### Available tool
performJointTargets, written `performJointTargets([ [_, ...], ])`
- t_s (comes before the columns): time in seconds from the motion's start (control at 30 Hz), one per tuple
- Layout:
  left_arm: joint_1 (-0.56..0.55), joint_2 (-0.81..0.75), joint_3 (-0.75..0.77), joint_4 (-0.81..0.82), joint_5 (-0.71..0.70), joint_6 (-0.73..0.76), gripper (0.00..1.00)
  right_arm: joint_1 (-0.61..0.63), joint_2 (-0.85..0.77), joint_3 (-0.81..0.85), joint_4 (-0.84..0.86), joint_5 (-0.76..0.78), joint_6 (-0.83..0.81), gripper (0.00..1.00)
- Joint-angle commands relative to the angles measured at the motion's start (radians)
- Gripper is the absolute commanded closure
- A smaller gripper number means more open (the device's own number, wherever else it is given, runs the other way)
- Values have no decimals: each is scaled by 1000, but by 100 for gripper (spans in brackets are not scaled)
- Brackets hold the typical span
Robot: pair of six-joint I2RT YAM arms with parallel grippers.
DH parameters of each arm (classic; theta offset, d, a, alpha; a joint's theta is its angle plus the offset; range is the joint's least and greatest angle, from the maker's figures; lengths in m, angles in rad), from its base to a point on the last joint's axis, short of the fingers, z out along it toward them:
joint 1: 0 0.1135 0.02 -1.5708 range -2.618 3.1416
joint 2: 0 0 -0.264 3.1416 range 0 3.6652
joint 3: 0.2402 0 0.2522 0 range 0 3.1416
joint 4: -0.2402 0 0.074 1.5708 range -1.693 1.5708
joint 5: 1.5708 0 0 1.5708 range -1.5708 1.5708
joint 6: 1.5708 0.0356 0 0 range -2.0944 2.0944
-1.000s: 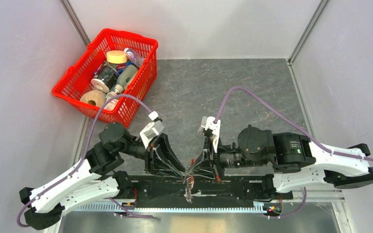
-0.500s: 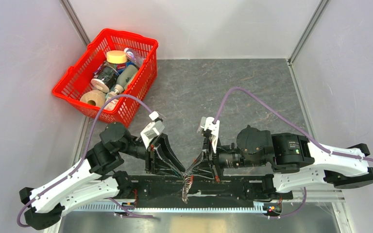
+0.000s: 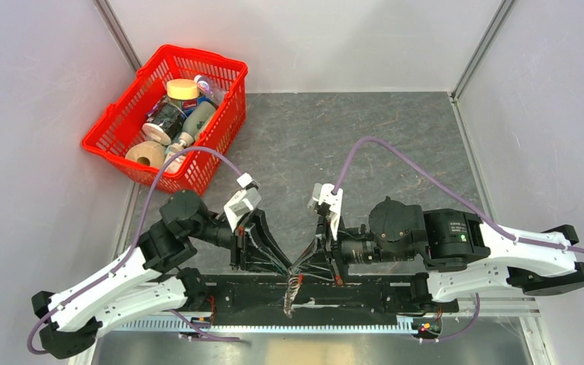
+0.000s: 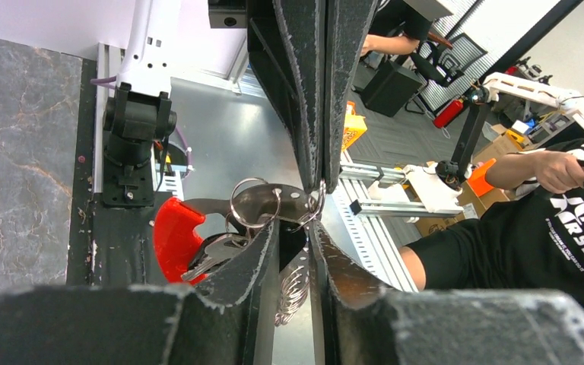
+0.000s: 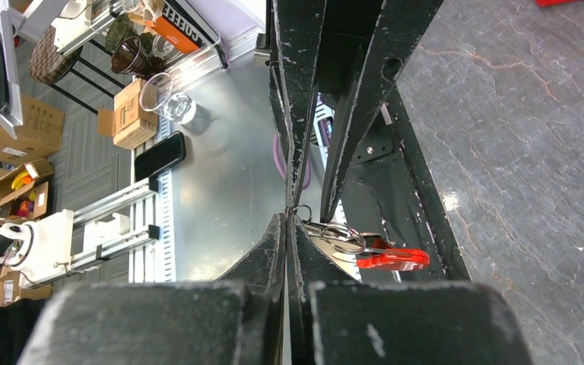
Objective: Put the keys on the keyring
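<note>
The keyring hangs between both grippers at the near table edge, its coiled chain point(image 3: 294, 293) dangling over the black rail. In the left wrist view I see its red tag point(image 4: 173, 239), a silver key point(image 4: 211, 256), a split ring point(image 4: 255, 201) and the coiled chain point(image 4: 293, 285). My left gripper point(image 4: 295, 228) is closing on the bunch just below the metal plate. My right gripper point(image 5: 289, 217) is shut on a small ring at its tips, with the red tag point(image 5: 391, 260) beside it. From above, the left gripper point(image 3: 284, 268) and right gripper point(image 3: 306, 266) meet tip to tip.
A red basket point(image 3: 224, 129) with bottles and tape rolls stands at the back left. The black base rail point(image 3: 365, 293) runs along the near edge under the grippers. Grey walls close in the left and right sides.
The left arm has shifted slightly to the right and towards the right gripper. The hanging chain has swung a little. The left gripper has closed further; the right grip is unchanged.
</note>
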Motion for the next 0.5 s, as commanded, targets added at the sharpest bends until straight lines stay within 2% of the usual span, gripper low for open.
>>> performJointTargets([
  [0.0,1,5,22,71,-4,16,78,-2,-16,-14,70,12,-14,100],
  [0.1,0,10,20,80,0,9,97,-1,-22,-26,85,17,-13,100],
  [0.47,1,-17,-1,107,4,-8,98,-1,-79,-132,227,72,-56,100],
])
